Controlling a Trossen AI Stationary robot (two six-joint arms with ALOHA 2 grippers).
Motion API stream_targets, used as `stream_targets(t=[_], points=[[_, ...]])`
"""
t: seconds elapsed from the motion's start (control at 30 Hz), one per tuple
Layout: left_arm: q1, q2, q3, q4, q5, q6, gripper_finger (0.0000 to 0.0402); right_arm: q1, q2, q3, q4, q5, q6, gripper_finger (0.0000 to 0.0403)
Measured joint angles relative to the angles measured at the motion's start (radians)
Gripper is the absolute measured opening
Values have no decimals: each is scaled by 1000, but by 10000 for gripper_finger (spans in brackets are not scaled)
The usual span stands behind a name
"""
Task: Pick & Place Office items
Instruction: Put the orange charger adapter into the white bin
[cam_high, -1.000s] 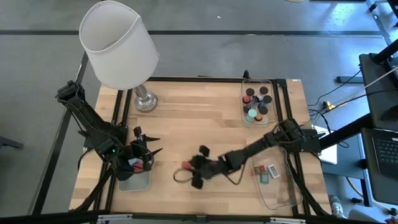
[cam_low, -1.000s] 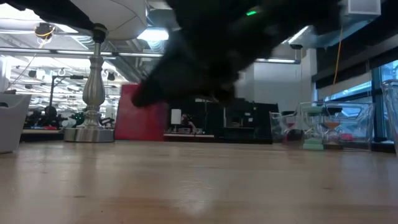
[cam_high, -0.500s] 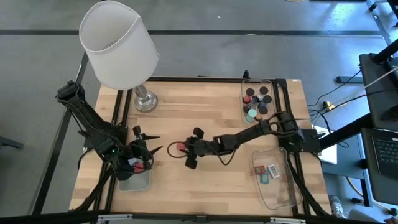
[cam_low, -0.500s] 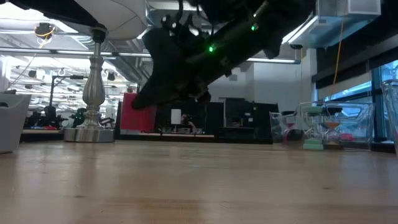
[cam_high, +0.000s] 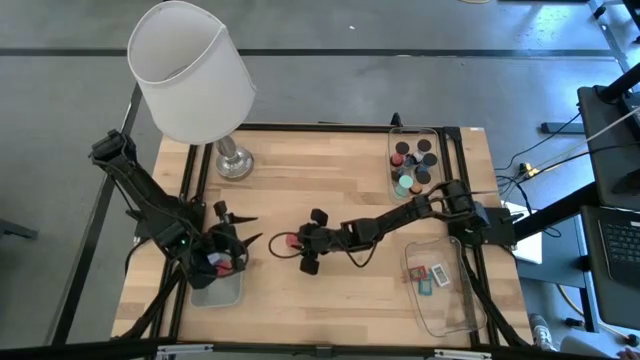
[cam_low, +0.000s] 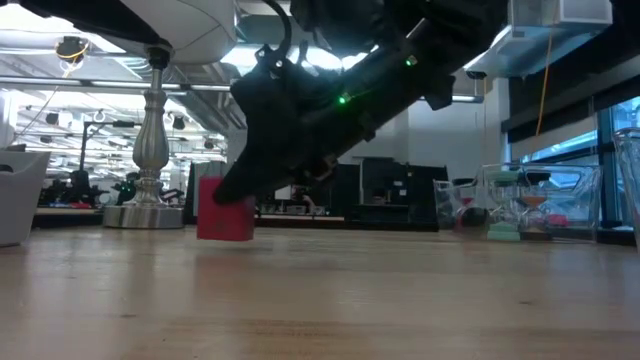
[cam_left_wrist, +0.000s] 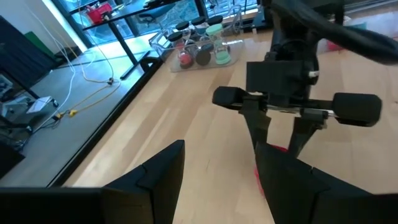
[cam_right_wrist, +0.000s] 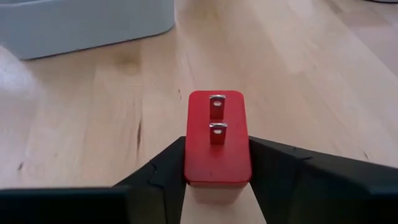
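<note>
A small red block (cam_right_wrist: 217, 134) with two metal studs on its top sits between the fingers of my right gripper (cam_right_wrist: 217, 155), near the table's middle (cam_high: 290, 242). In the low view the block (cam_low: 224, 210) appears to hover just above the tabletop. My left gripper (cam_high: 245, 232) hovers open over the frosted tray (cam_high: 215, 292) at the near left, nothing between its fingers (cam_left_wrist: 155, 180). Dark cylinders and a teal one stand in the far-right tray (cam_high: 413, 165). Flat teal and white pieces lie in the near-right clear tray (cam_high: 440, 290). My right gripper pinches the red block's two long sides (cam_right_wrist: 191, 168) between its two fingers, at the end nearest the wrist. The fingers slant down from the table's right side and lie along the block. The block is level, studs up, its underside a little above the table (cam_low: 224, 238).
A tall lamp with a white shade (cam_high: 190, 70) and a metal base (cam_high: 233, 163) stands at the far left. Something red (cam_high: 215, 262) shows by the frosted tray under my left wrist. Bare wood lies along the near edge between the two near trays.
My right gripper has carried the red block toward the table's far edge and a little leftward, then slowed. In the low view the block has come down closer to the tabletop.
</note>
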Motion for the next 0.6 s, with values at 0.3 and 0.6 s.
stream_targets(t=[0.3, 0.6], points=[[15, 0, 0, 0, 1, 0, 194, 1, 0, 0, 0, 1, 9, 195], [49, 0, 0, 18, 134, -35, 201, 1, -111, -1, -40, 2, 27, 253]])
